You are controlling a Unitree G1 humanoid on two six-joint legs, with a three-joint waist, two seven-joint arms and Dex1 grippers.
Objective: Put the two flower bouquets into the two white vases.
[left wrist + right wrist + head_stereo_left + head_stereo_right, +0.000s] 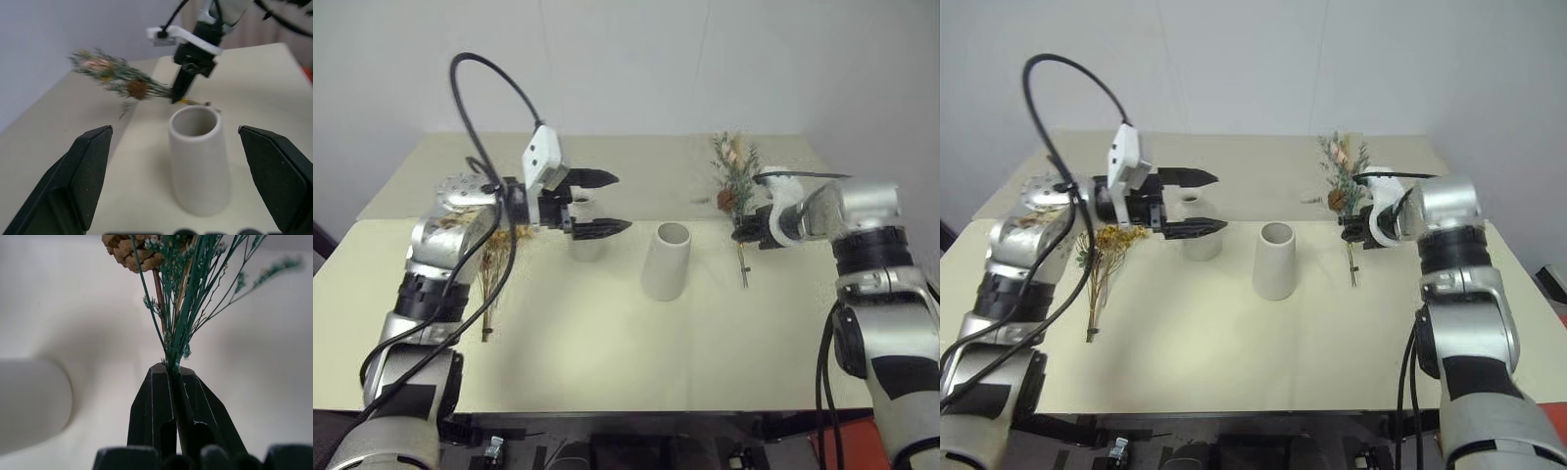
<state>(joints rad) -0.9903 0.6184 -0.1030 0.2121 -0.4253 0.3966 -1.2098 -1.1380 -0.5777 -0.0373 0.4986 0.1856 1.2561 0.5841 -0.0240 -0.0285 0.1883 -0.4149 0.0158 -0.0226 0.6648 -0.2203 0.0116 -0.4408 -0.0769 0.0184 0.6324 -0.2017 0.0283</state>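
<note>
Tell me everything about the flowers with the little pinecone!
The green bouquet is a small dried bunch of grey-green sprigs with a brown pinecone and a pinkish plume at its top. The right gripper is shut on its thin stems, holding it up off the table with the blossoms tilted up and away. Its stem ends poke out below the gripper. It hangs to the right of the cone-shaped vase, apart from it.

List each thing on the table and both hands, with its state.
Green bouquet: lifted, gripped by right hand.
Yellow bouquet: lying flat on the table.
Cone vase: upright, empty.
Bottle vase: upright, no flowers.
Left hand: open, holding nothing.
Right hand: shut on stems.
</note>
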